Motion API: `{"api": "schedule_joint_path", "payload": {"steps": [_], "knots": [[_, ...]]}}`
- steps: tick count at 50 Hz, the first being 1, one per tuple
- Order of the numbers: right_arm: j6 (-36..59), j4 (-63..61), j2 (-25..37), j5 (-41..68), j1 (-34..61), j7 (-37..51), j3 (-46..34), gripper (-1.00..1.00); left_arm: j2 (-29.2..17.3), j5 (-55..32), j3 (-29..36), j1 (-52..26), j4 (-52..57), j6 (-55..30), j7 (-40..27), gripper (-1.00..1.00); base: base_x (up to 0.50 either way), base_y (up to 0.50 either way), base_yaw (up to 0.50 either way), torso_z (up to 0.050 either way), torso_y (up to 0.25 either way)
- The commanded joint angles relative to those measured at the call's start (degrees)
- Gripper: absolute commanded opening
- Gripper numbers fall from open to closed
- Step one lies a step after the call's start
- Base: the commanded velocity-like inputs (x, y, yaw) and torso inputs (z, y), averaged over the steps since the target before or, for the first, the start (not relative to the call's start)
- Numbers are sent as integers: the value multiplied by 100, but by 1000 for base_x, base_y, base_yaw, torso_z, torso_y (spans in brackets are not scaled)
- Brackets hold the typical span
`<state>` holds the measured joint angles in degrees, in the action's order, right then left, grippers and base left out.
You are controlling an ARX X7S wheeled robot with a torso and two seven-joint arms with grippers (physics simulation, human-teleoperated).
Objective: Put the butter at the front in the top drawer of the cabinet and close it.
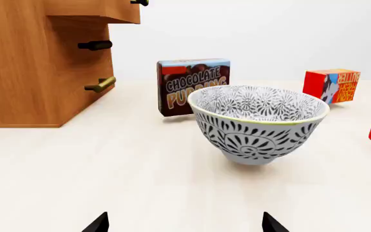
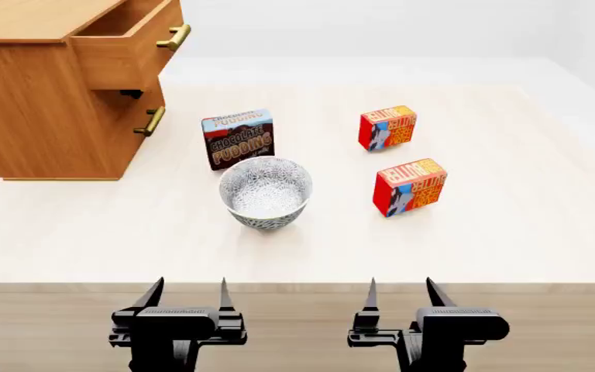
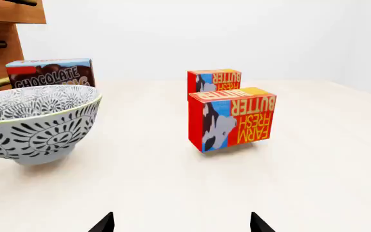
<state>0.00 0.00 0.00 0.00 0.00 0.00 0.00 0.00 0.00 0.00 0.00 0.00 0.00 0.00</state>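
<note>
Waiting to reach | head: left gripper [image 2: 188, 288] and right gripper [image 2: 401, 288] both spread, empty; front red butter carton [image 2: 410, 187] beside patterned ceramic bowl [image 2: 266, 192]; orange-brown wooden cabinet [image 2: 39, 101], top drawer [image 2: 132, 43] already open | left wrist: brown pudding box [image 1: 192, 86] (distractor) | right wrist: next, right arm must advance to the carton.

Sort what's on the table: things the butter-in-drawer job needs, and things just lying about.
Needed: front butter carton, top drawer (already open), cabinet.

Lying about: rear butter carton, chocolate pudding box, patterned bowl.
</note>
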Motion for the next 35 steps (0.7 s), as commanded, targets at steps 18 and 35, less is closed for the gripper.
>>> {"api": "schedule_joint_path", "payload": {"steps": [18, 35], "knots": [[822, -1754, 325, 93, -587, 783, -462, 100, -463, -475, 170, 519, 1696, -816, -381, 100, 0, 0, 0, 0, 0], [4460, -4382, 544, 955, 762, 630, -346, 100, -1050, -1723, -560, -1318, 4546, -5085, -901, 100, 0, 0, 0, 0, 0]]}}
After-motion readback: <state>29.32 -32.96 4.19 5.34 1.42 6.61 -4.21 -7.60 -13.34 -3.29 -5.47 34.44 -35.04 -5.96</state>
